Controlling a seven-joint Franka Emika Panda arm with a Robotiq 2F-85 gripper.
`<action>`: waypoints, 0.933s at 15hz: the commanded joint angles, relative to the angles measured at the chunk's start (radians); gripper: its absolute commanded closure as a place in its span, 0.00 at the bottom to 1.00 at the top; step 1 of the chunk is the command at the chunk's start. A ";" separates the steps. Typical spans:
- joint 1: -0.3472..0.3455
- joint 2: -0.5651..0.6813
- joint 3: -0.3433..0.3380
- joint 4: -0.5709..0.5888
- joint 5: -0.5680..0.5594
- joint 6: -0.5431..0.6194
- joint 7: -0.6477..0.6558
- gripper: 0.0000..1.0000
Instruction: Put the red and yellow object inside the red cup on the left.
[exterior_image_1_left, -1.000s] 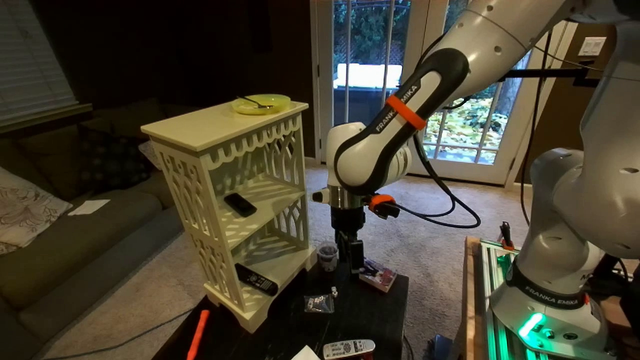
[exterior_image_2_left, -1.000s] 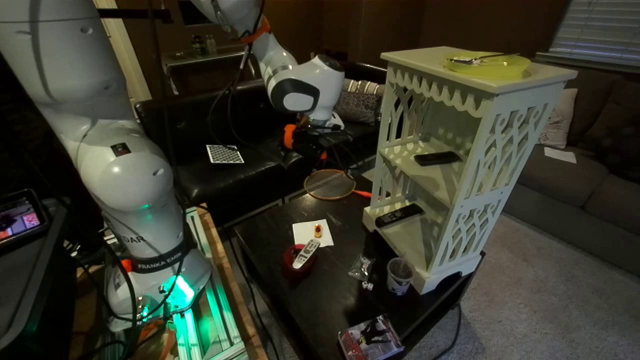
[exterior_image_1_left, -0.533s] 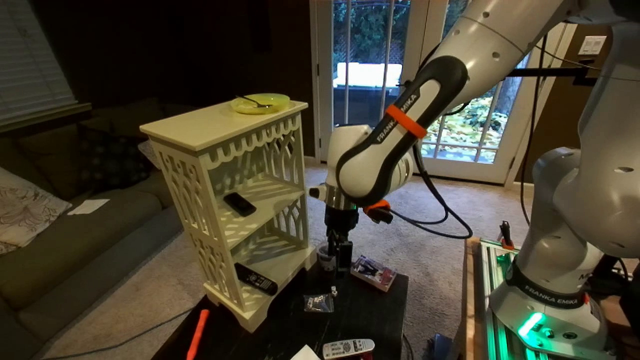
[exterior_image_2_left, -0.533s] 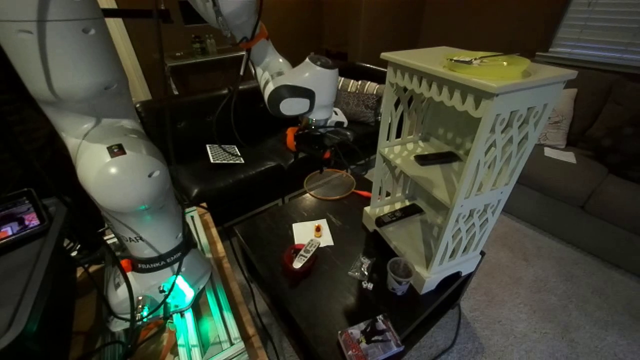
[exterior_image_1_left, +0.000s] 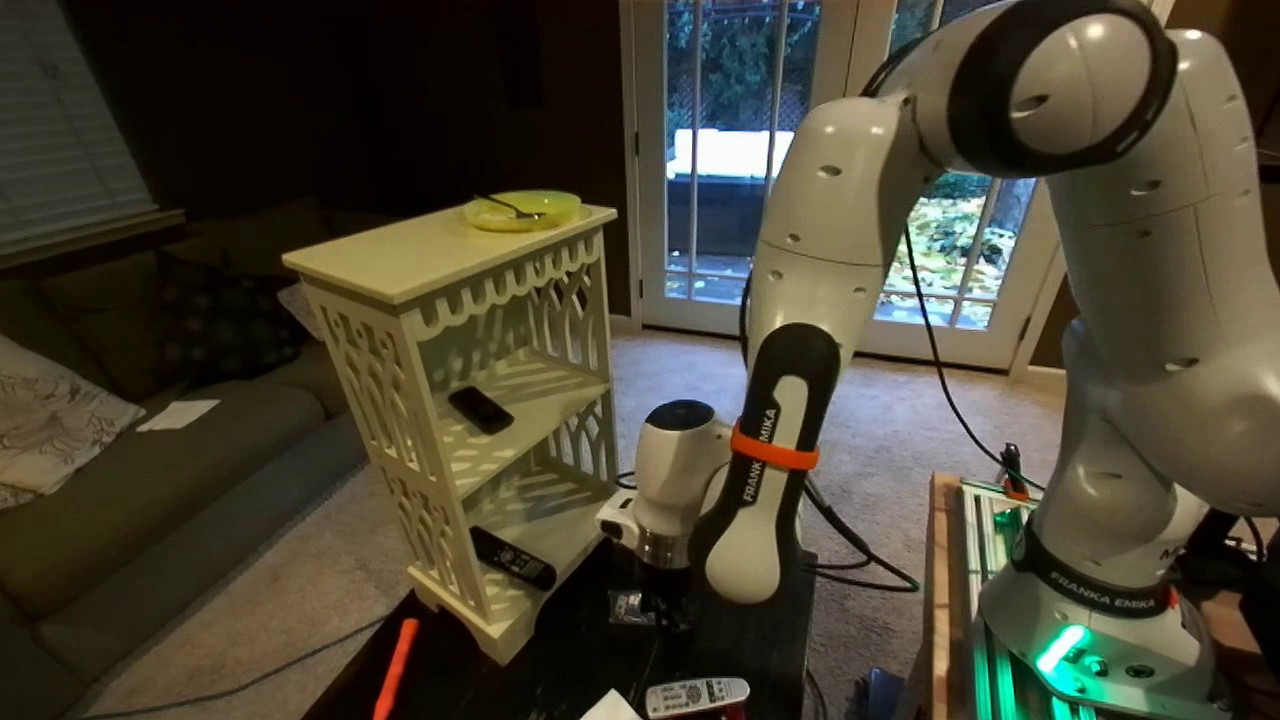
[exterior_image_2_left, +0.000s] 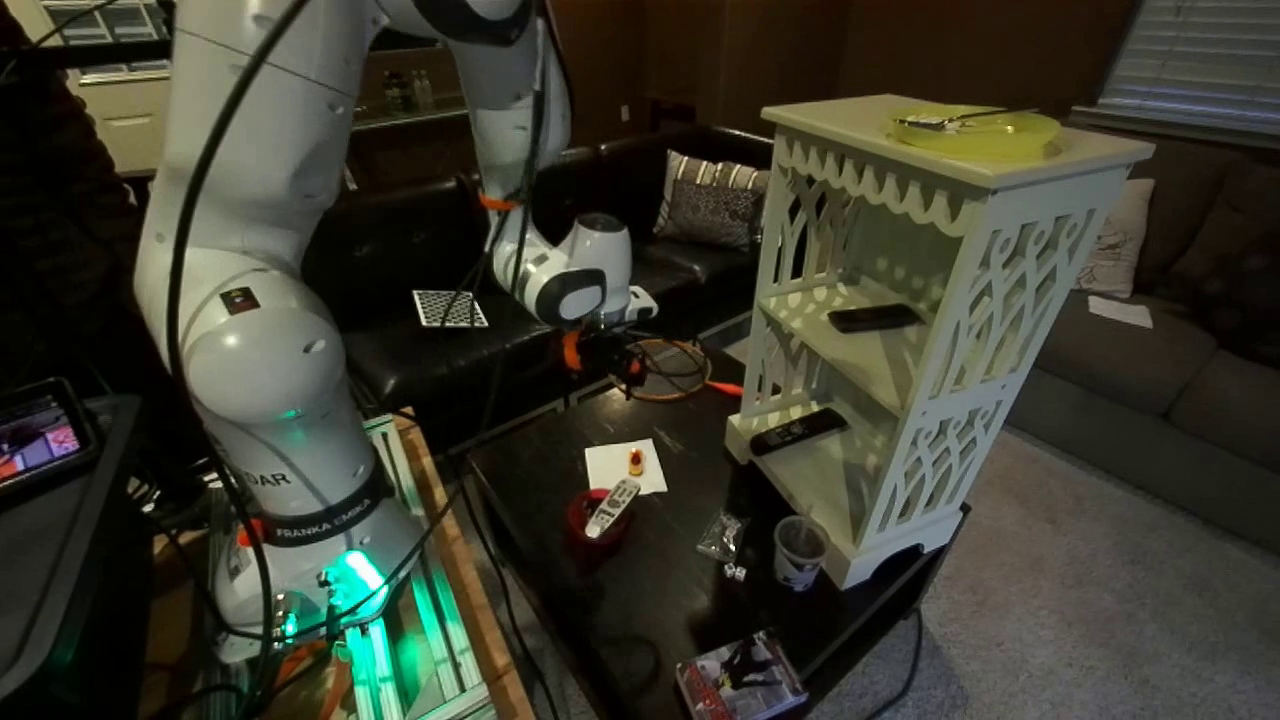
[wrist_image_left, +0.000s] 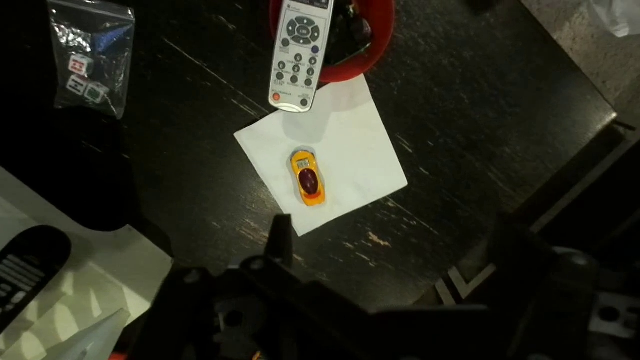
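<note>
The red and yellow object is a small toy car (exterior_image_2_left: 636, 462) lying on a white sheet of paper (exterior_image_2_left: 603, 466) on the dark table. In the wrist view the toy car (wrist_image_left: 314, 199) lies left of centre, beyond the fingertips. The red cup (exterior_image_2_left: 590, 548) stands beside the paper with a grey remote (exterior_image_2_left: 613, 507) resting across its rim; the cup's rim (wrist_image_left: 384, 42) is at the top of the wrist view. My gripper (wrist_image_left: 392, 232) is open and empty, its fingers wide apart, above the table. In an exterior view it (exterior_image_2_left: 632, 375) is dark and small, near the racket.
A white shelf (exterior_image_2_left: 1040, 300) stands on the table, holding a phone, a black remote and a yellow plate. A clear cup (exterior_image_2_left: 800, 552), a bag of dice (exterior_image_2_left: 721, 535), a book (exterior_image_2_left: 741, 680) and a racket (exterior_image_2_left: 660, 368) lie around. The table edge shows in the wrist view (wrist_image_left: 565, 65).
The arm has bent and come down. The gripper sits lower than before in both exterior views. The toy car, cup and other objects have not moved.
</note>
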 joint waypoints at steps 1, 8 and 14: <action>0.059 0.247 -0.081 0.224 -0.222 -0.030 0.156 0.00; -0.096 0.559 0.069 0.617 -0.310 -0.291 0.165 0.00; -0.118 0.589 0.083 0.620 -0.318 -0.235 0.172 0.00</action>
